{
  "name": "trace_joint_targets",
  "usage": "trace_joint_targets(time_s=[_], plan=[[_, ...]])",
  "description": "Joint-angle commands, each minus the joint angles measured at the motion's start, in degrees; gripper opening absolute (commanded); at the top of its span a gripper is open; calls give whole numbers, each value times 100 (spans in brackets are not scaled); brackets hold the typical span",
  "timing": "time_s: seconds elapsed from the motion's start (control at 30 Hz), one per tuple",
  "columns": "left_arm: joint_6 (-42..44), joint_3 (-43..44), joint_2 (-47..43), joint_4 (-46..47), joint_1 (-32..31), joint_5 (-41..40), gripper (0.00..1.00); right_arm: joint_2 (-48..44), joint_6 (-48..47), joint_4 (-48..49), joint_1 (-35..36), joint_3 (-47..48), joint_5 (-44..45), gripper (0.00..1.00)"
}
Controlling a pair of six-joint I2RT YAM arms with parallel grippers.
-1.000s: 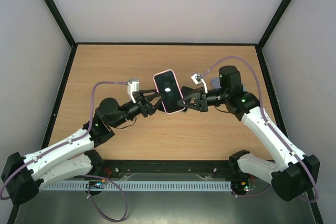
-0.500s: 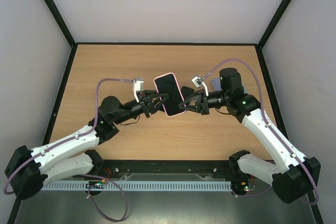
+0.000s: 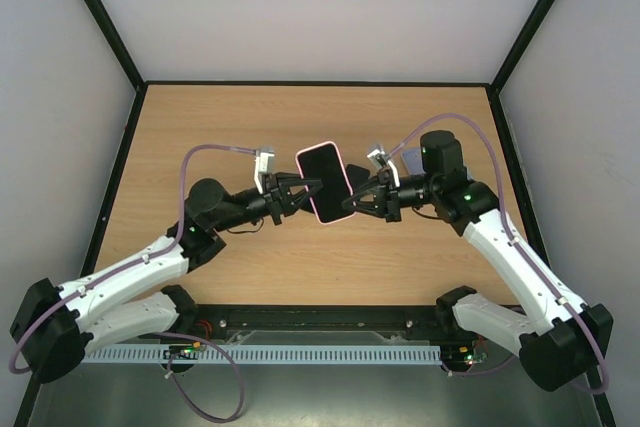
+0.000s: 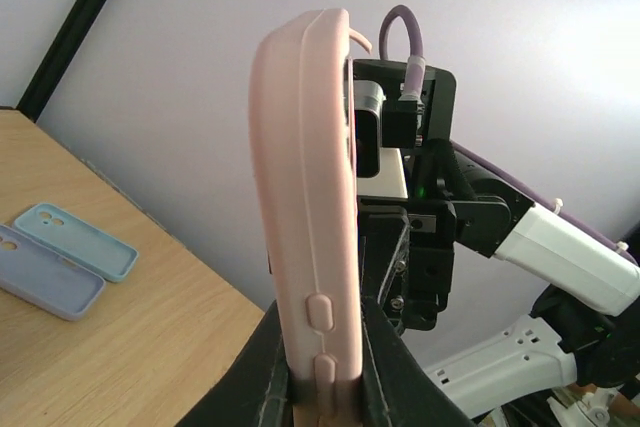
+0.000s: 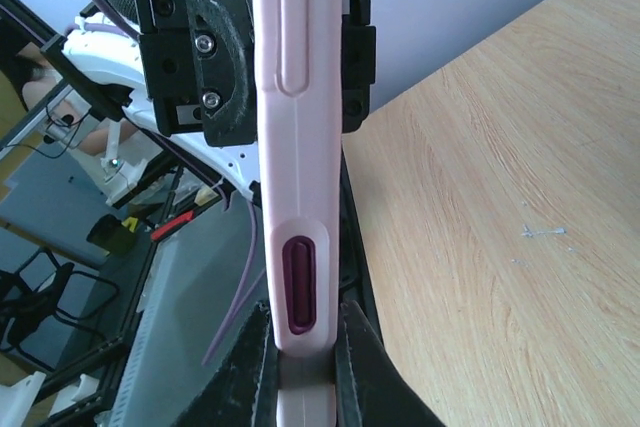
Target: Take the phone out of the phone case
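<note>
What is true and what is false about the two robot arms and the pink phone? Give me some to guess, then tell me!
1. The left gripper and the right gripper both pinch the pink case. True.
2. The phone lies flat on the table. False: it is held up in the air between the two arms.
3. The phone is already out of its case. False: its dark screen sits inside the pink case.
4. Two other cases lie on the table. True: a blue case and a lilac case, side by side.
</note>
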Motion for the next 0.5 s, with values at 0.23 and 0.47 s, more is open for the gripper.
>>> trace_joint_targets(time_s=[0.23,0.47], plan=[[529,780,156,-602,139,1079,2,-42,-3351,-2622,6,933,873,46],[800,1046,281,-950,163,1538,2,-80,-4909,-3657,18,1043,1350,46]])
